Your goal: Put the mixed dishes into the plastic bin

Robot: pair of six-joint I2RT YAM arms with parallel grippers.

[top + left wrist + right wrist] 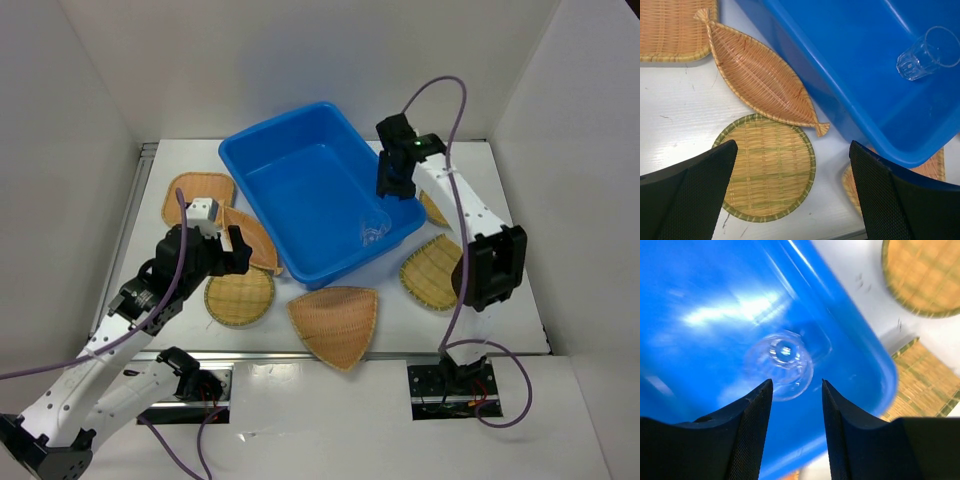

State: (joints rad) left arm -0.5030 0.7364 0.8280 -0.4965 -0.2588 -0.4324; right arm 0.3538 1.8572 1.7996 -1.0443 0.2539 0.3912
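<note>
Crowding the blue bin, woven trays; clear cup inside; left claw and right claw apart.

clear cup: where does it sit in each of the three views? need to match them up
Top external: the clear cup is inside the blue bin, by its near right corner.
Left wrist: cup at upper right, inside the bin.
Right wrist: cup at centre, on the bin floor, just beyond the right gripper.
Shared landmark: the blue bin.
</note>
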